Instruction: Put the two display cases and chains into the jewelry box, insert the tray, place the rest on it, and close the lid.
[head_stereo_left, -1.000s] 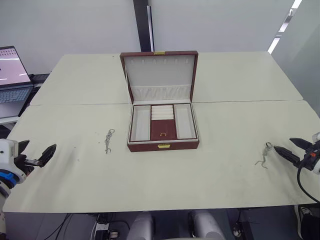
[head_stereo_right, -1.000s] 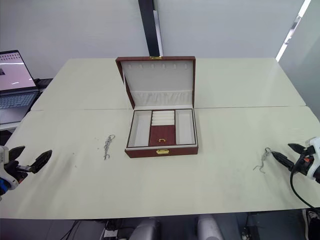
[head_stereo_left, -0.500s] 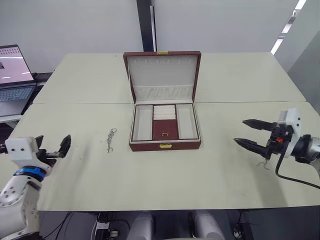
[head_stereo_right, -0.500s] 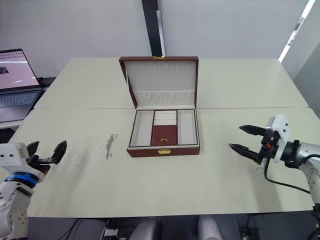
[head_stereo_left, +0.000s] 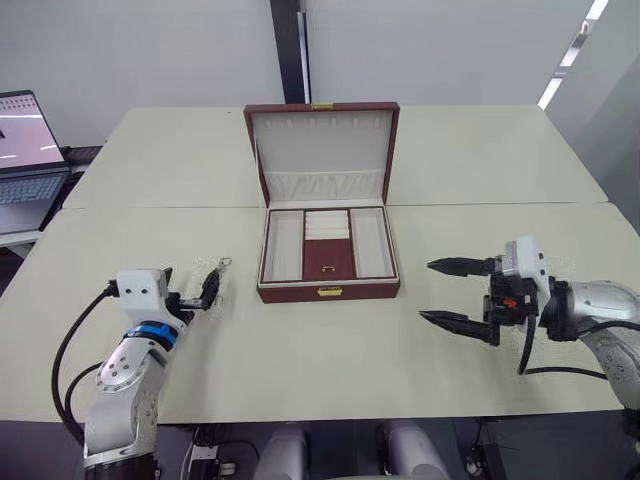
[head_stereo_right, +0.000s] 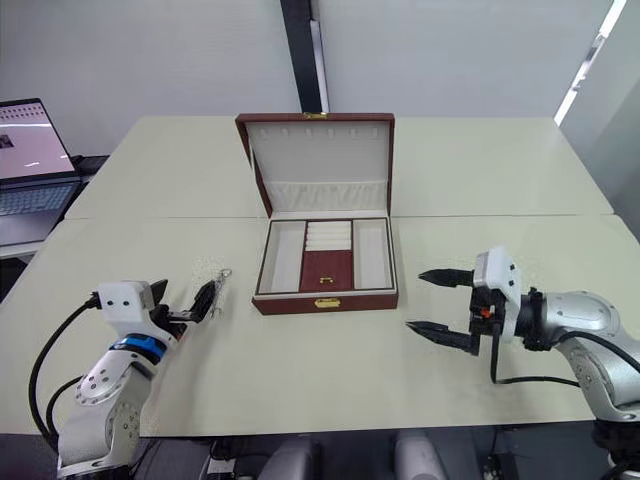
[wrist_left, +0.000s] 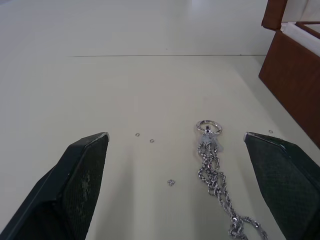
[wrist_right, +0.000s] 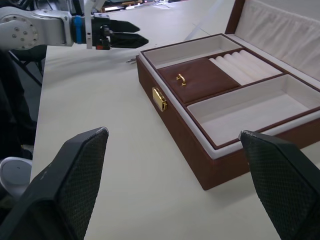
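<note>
Jewelry box (head_stereo_left: 328, 275) sits mid-worktop (head_stereo_left: 300, 350), lid (head_stereo_left: 322, 150) up, tray (head_stereo_left: 328, 245) already seated inside; its compartments look bare. Chains (wrist_left: 217, 172) lie on the worktop left of the box, just ahead of the left gripper (head_stereo_left: 205, 290), fingers spread, nothing held. Right gripper (head_stereo_left: 455, 292) hovers right of the box, splayed and empty. Judgement: tray in; chains and closing remain.

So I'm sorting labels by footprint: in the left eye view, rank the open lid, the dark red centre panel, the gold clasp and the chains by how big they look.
1. The lid.
2. The dark red centre panel.
3. The chains, partly hidden by the left hand, so only roughly placed.
4. The gold clasp.
</note>
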